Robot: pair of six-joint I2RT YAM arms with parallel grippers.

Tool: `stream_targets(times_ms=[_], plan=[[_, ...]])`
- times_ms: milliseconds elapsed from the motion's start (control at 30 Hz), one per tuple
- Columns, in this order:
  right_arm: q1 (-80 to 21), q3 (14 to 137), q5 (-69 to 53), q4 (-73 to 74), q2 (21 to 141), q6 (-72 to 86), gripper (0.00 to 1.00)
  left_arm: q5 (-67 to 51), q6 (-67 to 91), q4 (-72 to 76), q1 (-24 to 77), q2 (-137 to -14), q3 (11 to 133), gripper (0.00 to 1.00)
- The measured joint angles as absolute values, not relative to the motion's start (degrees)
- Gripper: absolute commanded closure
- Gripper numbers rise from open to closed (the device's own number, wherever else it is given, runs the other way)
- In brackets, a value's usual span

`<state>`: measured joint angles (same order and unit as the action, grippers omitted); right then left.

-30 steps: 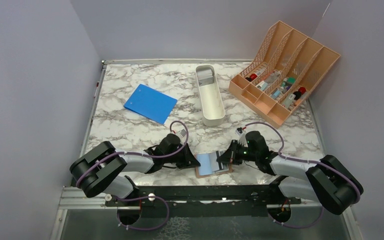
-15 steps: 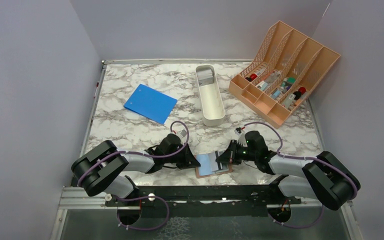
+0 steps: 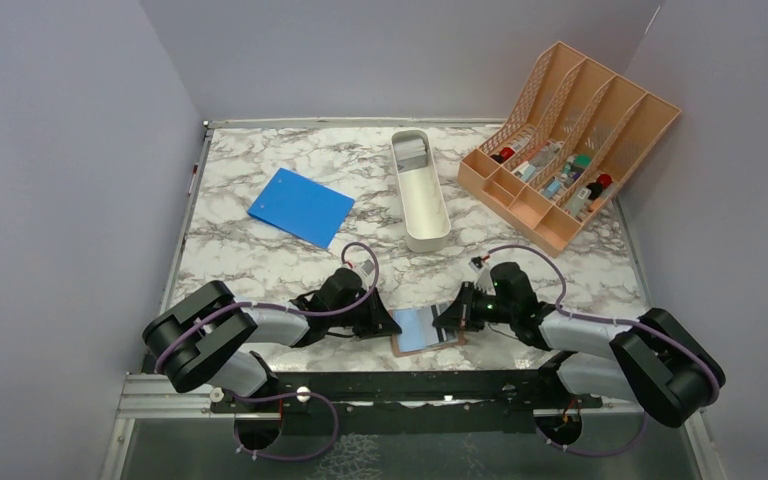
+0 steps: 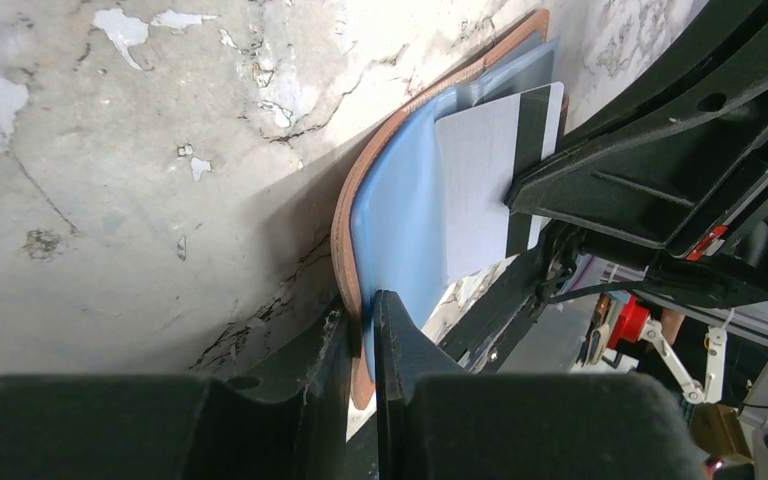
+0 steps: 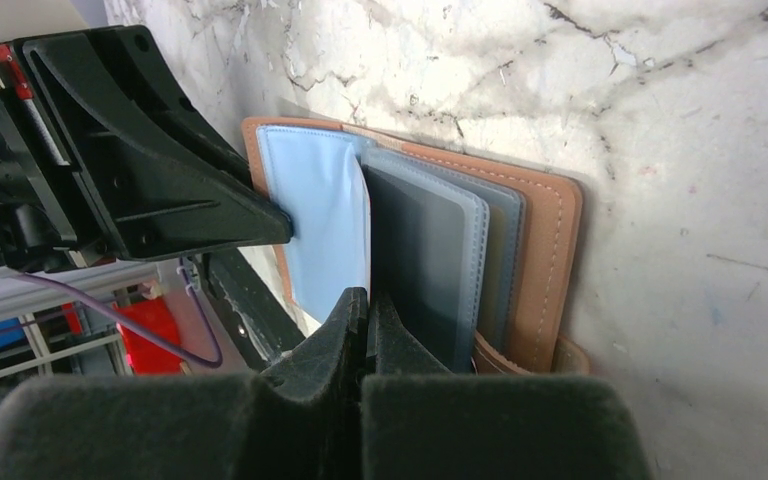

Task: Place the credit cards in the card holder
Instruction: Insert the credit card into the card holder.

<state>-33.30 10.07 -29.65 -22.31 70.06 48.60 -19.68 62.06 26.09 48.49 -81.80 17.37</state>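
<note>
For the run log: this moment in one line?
left gripper: shut on card holder edge | right gripper: shut on card | card: over holder's blue inside

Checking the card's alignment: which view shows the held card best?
Left wrist: the card lies face-on over the card holder, pinched by the right gripper. Right wrist shows it edge-on at most; in the top view it is too small to make out.

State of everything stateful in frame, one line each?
card holder: open, one edge pinched.
silver-grey card: gripped, over the holder's blue lining.
left gripper: shut on card holder.
right gripper: shut on silver-grey card.
blue notebook: closed, lying flat.
white tray: upright, open-topped.
peach organiser: upright, stocked with small items.
</note>
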Motion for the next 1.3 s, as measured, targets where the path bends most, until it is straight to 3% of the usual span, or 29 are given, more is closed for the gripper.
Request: stream_targets(times_ms=[333,900,1133,1300], plan=[[-33.3,10.5,-29.6,-19.2,68.8,47.7,0.94,-19.6,62.1,26.1,48.9,-81.8,17.5,0.83],[-33.3,11.4,-31.3,-24.9,74.8,50.2,0.94,-18.8,61.9,26.1,50.2,-82.6,18.4,0.83],[-33.3,12.0,-31.1,-23.3,75.3,49.6,0.67,-18.7,61.9,26.1,50.6,-82.8,18.7,0.77],[-33.7,14.7,-28.7,-16.1,71.8,46.9,0.6,-18.8,61.9,26.1,50.8,-82.8,18.9,0.75]])
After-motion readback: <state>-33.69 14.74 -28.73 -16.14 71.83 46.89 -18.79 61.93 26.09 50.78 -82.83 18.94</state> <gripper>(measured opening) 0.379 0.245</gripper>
